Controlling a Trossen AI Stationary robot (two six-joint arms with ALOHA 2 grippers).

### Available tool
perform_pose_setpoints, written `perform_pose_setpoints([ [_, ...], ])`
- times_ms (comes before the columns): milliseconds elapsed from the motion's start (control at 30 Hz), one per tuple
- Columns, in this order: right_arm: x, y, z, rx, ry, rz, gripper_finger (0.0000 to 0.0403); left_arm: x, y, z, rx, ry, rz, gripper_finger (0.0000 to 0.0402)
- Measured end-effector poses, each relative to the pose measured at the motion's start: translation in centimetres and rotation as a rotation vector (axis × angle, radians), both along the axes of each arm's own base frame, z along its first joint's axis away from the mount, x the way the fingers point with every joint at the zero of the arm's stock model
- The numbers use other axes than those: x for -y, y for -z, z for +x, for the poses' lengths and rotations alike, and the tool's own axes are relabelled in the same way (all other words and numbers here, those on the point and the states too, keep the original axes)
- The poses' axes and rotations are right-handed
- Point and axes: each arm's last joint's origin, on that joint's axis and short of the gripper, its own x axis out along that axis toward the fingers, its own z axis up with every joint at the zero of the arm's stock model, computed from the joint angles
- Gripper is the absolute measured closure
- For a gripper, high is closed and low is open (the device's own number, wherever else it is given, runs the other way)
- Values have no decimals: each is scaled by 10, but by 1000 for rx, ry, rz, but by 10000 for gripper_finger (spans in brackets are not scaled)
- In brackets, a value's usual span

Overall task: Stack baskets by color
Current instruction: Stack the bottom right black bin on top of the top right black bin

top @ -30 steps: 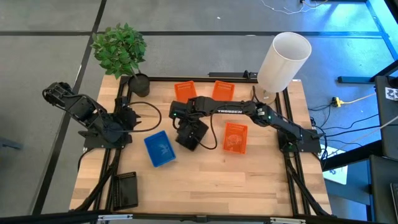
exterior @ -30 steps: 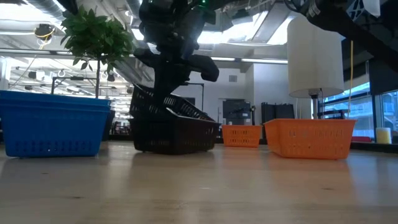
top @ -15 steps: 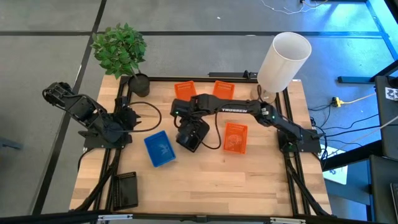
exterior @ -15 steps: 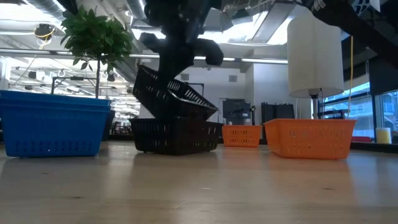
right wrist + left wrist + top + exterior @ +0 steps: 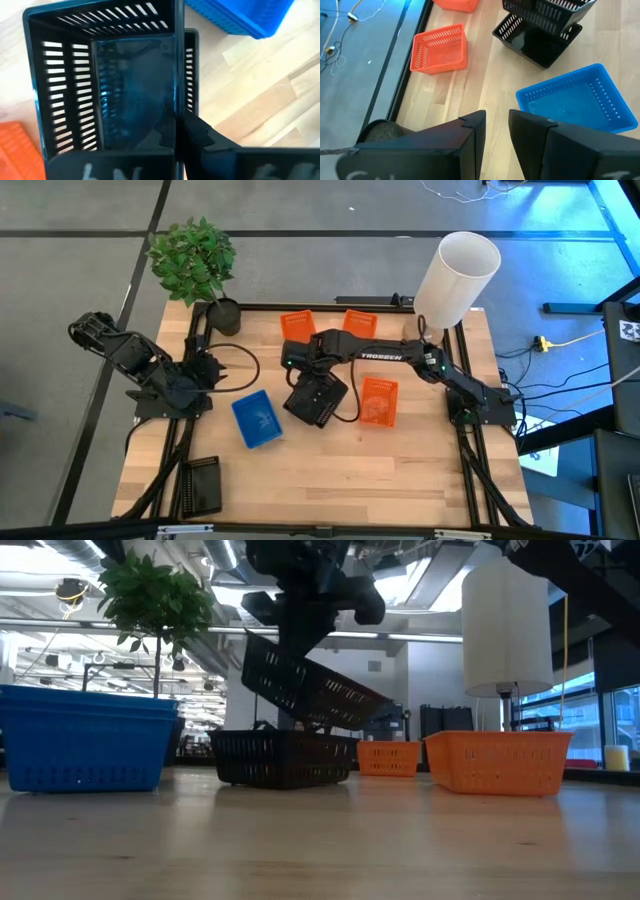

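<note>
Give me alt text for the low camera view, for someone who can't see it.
The right gripper, shut on a black basket, holds it tilted in the air just above a second black basket on the wooden table. A blue basket stack sits at the left, two orange baskets at the right.

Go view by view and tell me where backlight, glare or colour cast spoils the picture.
Low view: bright ceiling lights behind turn the right gripper and its lifted black basket into silhouettes. High view: blue cast on the floor at the right edge; the table is evenly lit. Right wrist view: a bluish sheen lies on the basket's floor.
</note>
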Motion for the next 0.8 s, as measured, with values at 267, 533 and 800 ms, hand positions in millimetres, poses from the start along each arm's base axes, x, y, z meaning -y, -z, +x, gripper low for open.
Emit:
perform_pose_setpoints([
  [267, 8, -1, 1, 21, 13, -3, 400, 0, 0, 0, 0, 0, 0, 325],
  [533, 10, -1, 3, 28, 120, 45, 400, 0, 0, 0, 0, 1, 1, 325],
  [800, 12, -2, 0, -20, 208, 229, 400, 0, 0, 0, -8, 18, 18, 325],
])
